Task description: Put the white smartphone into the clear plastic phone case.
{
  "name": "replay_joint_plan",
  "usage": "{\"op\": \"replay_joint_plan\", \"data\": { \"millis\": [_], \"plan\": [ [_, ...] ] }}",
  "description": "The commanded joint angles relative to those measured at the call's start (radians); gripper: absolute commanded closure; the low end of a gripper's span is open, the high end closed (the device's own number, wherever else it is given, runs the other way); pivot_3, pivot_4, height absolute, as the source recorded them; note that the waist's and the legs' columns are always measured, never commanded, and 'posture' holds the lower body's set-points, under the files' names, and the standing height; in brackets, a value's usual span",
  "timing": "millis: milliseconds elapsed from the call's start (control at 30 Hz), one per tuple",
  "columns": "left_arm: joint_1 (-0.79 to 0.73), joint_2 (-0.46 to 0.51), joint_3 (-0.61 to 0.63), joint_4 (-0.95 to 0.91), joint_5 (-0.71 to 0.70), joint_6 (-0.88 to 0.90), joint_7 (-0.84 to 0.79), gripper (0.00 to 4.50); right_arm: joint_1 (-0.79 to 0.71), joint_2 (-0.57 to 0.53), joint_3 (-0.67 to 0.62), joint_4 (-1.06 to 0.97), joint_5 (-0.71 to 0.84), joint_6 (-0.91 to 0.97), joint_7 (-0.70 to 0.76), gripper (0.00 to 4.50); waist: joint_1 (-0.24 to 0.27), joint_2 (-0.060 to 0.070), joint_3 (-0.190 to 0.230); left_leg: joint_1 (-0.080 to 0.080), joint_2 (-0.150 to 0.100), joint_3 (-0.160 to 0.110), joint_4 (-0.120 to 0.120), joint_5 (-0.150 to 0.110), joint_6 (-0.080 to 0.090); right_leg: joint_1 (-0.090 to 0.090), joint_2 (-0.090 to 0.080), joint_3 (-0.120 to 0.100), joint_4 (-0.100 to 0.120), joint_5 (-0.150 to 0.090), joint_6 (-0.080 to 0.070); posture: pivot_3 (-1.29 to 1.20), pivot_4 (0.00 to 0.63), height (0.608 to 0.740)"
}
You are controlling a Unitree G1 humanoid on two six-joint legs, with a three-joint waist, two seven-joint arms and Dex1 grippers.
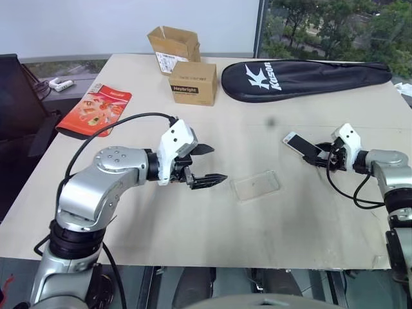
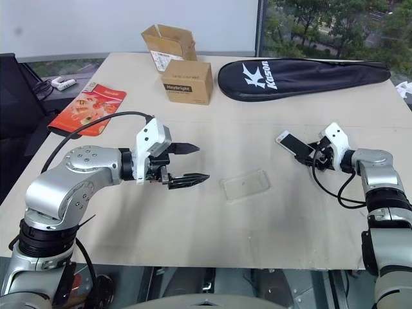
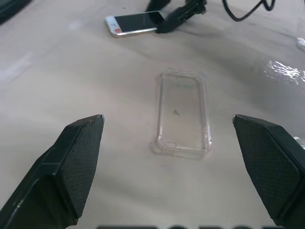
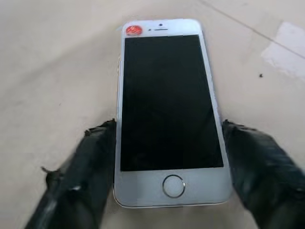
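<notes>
The white smartphone [image 4: 167,105] lies screen up on the table at the right, also seen in the head view [image 1: 301,144]. My right gripper [image 4: 169,129] has one finger against each long edge of its lower end, shut on it. The clear plastic phone case [image 1: 256,185] lies flat and empty at the table's middle, open side up [image 3: 182,112]. My left gripper [image 1: 219,163] hovers open to the left of the case, pointing at it with nothing between its fingers.
A black racket bag [image 1: 302,78] lies at the back right. Two cardboard boxes [image 1: 193,82] [image 1: 174,44] stand at the back middle, and a red packet [image 1: 96,111] lies at the left edge. The table's front edge [image 1: 212,264] runs well below the case.
</notes>
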Motion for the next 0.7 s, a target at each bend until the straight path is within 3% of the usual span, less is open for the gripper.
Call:
{"op": "replay_joint_plan", "data": {
  "millis": [33,133,333,533,700],
  "plan": [
    [0.007,0.022,0.025,-0.027,-0.017,-0.016,0.025,0.00,0.048,0.022,0.062,0.021,-0.048,0.010,0.040,1.53,0.000,0.000,0.000,0.000,0.000,0.000,0.000,0.000,0.000,0.000,0.000,0.000,0.000,0.000,0.000,0.00,0.150,0.732],
    [0.025,0.029,0.015,-0.022,-0.015,-0.035,0.035,0.00,0.051,0.024,0.054,0.007,-0.048,-0.025,0.034,1.53,-0.001,-0.001,0.000,0.000,0.001,0.000,0.000,0.000,0.000,0.000,0.000,0.000,0.000,0.000,0.000,0.00,0.150,0.732],
    [0.015,0.036,-0.014,0.030,0.017,-0.095,0.049,0.00,0.085,0.024,0.022,-0.233,0.076,-0.024,0.194,1.53,-0.005,0.000,0.001,0.000,0.001,0.001,-0.001,0.000,0.000,-0.001,0.000,0.001,0.000,0.000,0.000,0.00,0.150,0.732],
    [-0.096,-0.034,-0.101,0.104,0.016,-0.107,0.051,0.00,0.132,-0.016,0.106,-0.578,0.118,0.015,0.341,1.53,0.001,0.005,0.006,-0.002,0.000,0.002,0.000,0.000,0.000,-0.003,0.000,0.002,0.001,0.000,0.000,0.00,0.150,0.732],
    [-0.129,-0.087,-0.207,0.177,0.077,-0.175,0.055,0.00,0.125,-0.052,0.191,-0.626,0.070,-0.113,0.427,1.53,0.005,0.004,0.006,-0.003,-0.002,0.002,0.000,0.000,0.000,-0.003,-0.001,0.001,-0.001,0.000,0.001,0.00,0.150,0.732]
  ]
}}
